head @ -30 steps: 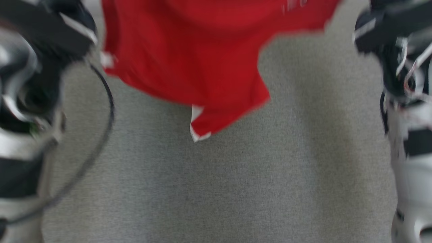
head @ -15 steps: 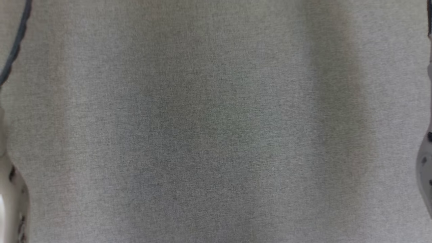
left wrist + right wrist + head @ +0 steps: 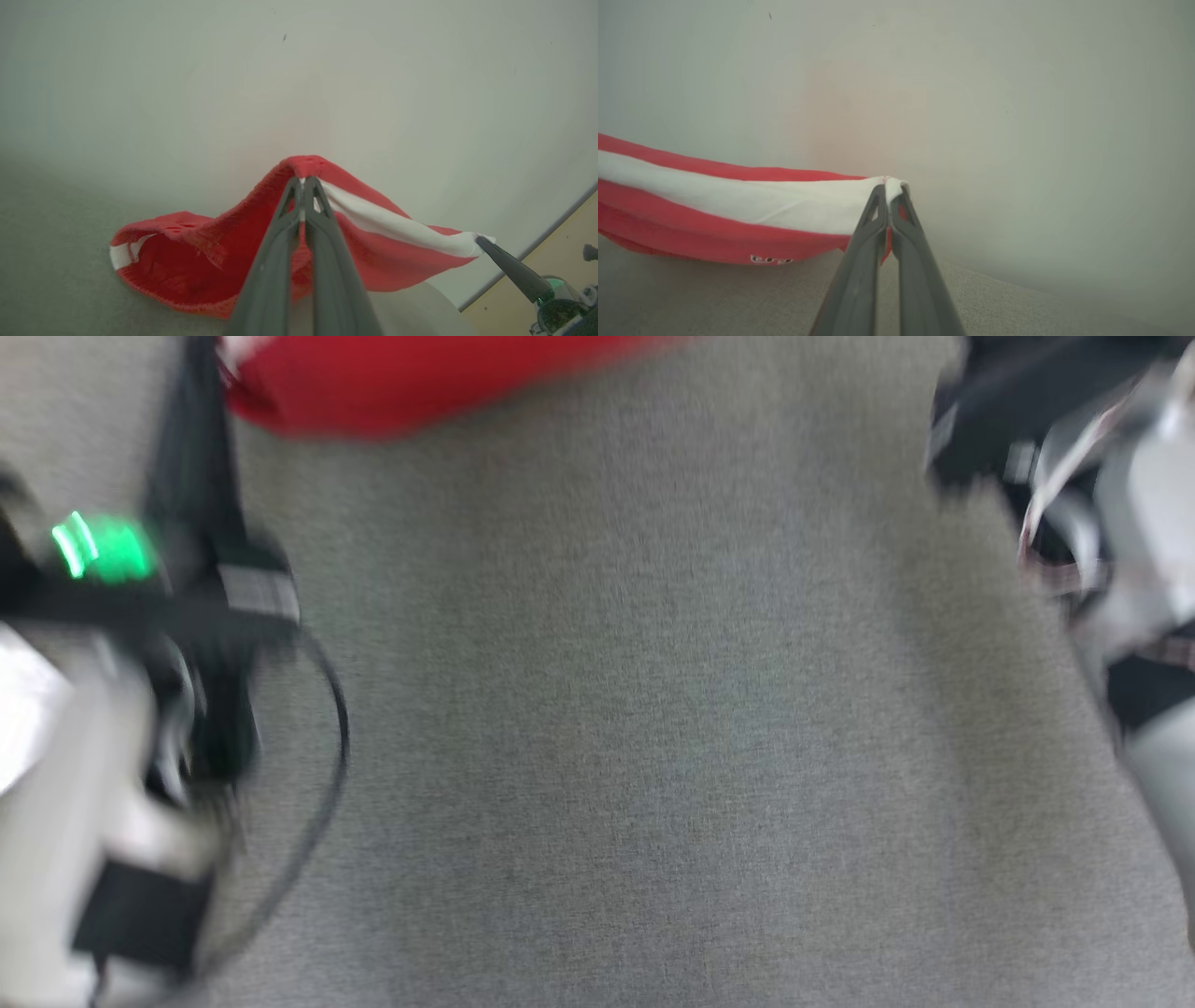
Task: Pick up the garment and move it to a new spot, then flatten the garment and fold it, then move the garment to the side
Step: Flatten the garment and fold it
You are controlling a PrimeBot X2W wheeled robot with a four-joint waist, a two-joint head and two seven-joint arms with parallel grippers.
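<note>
The garment (image 3: 196,242) is red with a white band and hangs stretched between both grippers above the grey cloth surface. My left gripper (image 3: 303,184) is shut on a red fold at its upper edge. My right gripper (image 3: 891,191) is shut on a white corner of the garment (image 3: 714,205), and its tip also appears in the left wrist view as the right gripper (image 3: 480,240) at the far end of the white band. In the blurred head view the garment (image 3: 401,383) is a red strip at the top left. The "23" is hidden.
A grey cloth surface (image 3: 635,709) spreads under the garment. A pale wall (image 3: 299,70) stands close behind it. A tan floor (image 3: 556,228) lies beyond the surface's edge at the lower right of the left wrist view. A black cable (image 3: 331,747) loops beside my left arm.
The head view has swung. A second ago the garment filled its top, then only grey surface showed, and now a red strip lies at the top left. Both arms look blurred.
</note>
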